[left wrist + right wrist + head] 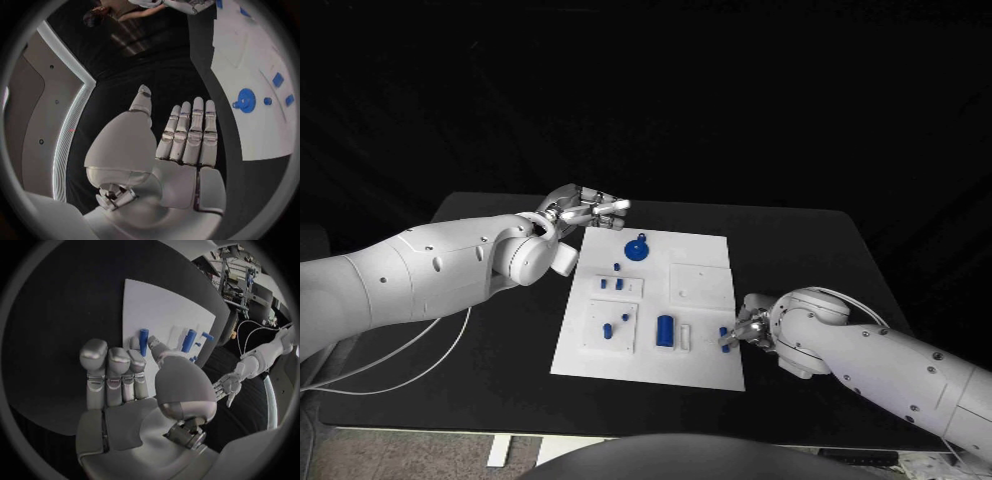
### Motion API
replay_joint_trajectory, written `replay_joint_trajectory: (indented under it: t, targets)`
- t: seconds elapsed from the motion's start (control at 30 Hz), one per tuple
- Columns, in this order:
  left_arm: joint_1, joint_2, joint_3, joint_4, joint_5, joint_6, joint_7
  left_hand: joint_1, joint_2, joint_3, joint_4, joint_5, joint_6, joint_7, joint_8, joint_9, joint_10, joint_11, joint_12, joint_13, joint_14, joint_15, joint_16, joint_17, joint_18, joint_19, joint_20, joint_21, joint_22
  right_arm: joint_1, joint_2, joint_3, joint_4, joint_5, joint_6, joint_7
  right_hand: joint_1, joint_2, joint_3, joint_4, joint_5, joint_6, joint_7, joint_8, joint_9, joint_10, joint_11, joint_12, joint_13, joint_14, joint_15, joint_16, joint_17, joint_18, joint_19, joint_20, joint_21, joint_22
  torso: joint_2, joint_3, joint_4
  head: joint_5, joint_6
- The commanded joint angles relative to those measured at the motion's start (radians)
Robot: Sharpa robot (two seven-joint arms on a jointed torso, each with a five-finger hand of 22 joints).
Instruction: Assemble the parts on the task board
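One white task board [697, 350] carrying about eight blue parts [666, 330]; left hand [583, 209] spread and empty; right hand [740, 335] at board's edge, grasp unclear.

Two glossy white rounded arms, silver segmented robot hand [584, 209] on each, white cable [408, 362] trailing

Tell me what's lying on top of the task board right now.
On the task board: a round blue part near its far edge, a blue cylinder and smaller blue pieces. The right hand covers the board's near right edge; anything beneath is hidden.
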Motion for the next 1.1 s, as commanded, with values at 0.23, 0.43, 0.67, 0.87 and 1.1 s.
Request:
replay_joint_trajectory:
  t: [0.23, 0.43, 0.67, 0.87, 1.1]
  targets:
    - [0.000, 0.003, 0.001, 0.002, 0.005, 0.018, 0.009, 0.002, -0.010, 0.000, 0.009, -0.005, -0.005, 0.003, -0.001, 0.000, -0.006, -0.001, -0.004, 0.000, -0.005, 0.001, -0.003, 0.001, 0.002, 0.000, 0.005, 0.002, -0.002, -0.004, 0.038, -0.013, -0.052, -0.060, -0.002, 0.005, -0.006, -0.011, 0.007, 0.023, 0.001, -0.009, 0.008, -0.007, -0.003, -0.005, 0.003, -0.011, -0.005, 0.003, 0.004, -0.016, -0.010, -0.017, 0.018, -0.002, -0.017, 0.096, -0.001, 0.0009, -0.0008, 0.000, 0.000]
    - [0.000, 0.005, 0.000, 0.001, 0.004, 0.020, 0.011, 0.003, -0.006, 0.001, 0.010, -0.004, 0.000, 0.001, 0.000, 0.000, -0.005, -0.002, -0.004, 0.000, -0.005, 0.001, -0.003, 0.001, 0.002, 0.000, 0.005, 0.002, -0.002, -0.004, 0.059, -0.030, -0.079, -0.079, 0.030, 0.028, 0.047, -0.026, 0.046, -0.031, 0.004, -0.061, 0.029, -0.008, -0.025, -0.030, 0.016, -0.034, -0.016, -0.001, 0.014, -0.030, -0.018, -0.012, 0.008, 0.007, -0.046, 0.091, 0.000, 0.0016, -0.0005, 0.000, 0.007]
    - [0.000, 0.006, 0.000, 0.000, 0.004, 0.020, 0.010, 0.002, -0.006, 0.000, 0.008, -0.004, -0.001, 0.002, -0.001, 0.000, -0.005, -0.002, -0.004, 0.000, -0.005, 0.000, -0.003, 0.001, 0.002, 0.000, 0.005, 0.002, -0.002, -0.004, 0.075, -0.066, -0.108, -0.105, 0.074, 0.038, 0.070, -0.021, 0.120, -0.162, 0.145, -0.104, 0.050, -0.008, -0.052, -0.054, 0.025, -0.043, -0.029, -0.005, 0.024, -0.040, -0.020, 0.001, 0.003, 0.020, -0.064, 0.089, 0.000, 0.0011, -0.0009, -0.001, 0.002]
    - [0.000, 0.007, 0.000, -0.001, 0.003, 0.020, 0.008, 0.002, -0.002, -0.001, 0.003, -0.004, -0.002, 0.002, -0.001, 0.000, -0.004, -0.002, -0.004, 0.000, -0.004, 0.000, -0.003, 0.001, 0.002, 0.001, 0.005, 0.003, -0.003, -0.004, 0.082, -0.084, -0.132, -0.110, 0.093, 0.038, 0.069, -0.010, 0.149, -0.236, 0.154, -0.123, 0.058, -0.009, -0.053, -0.067, 0.030, -0.044, -0.043, -0.010, 0.028, -0.041, -0.018, 0.006, -0.004, 0.025, -0.073, 0.088, -0.001, 0.0009, -0.0006, -0.002, 0.001]
    - [0.000, 0.006, 0.000, -0.001, 0.001, 0.020, 0.006, 0.002, 0.002, -0.001, -0.003, -0.003, -0.003, 0.003, -0.001, 0.000, -0.004, -0.002, -0.004, 0.000, -0.004, 0.000, -0.003, 0.001, 0.002, 0.001, 0.005, 0.003, -0.003, -0.004, 0.078, -0.091, -0.134, -0.042, 0.038, 0.038, 0.053, -0.040, 0.344, -0.242, 0.390, -0.125, 0.065, -0.008, -0.053, -0.067, 0.025, -0.041, -0.050, -0.007, 0.022, -0.031, -0.002, 0.011, -0.006, 0.018, -0.040, 0.092, 0.000, 0.0013, -0.0008, 0.000, -0.001]
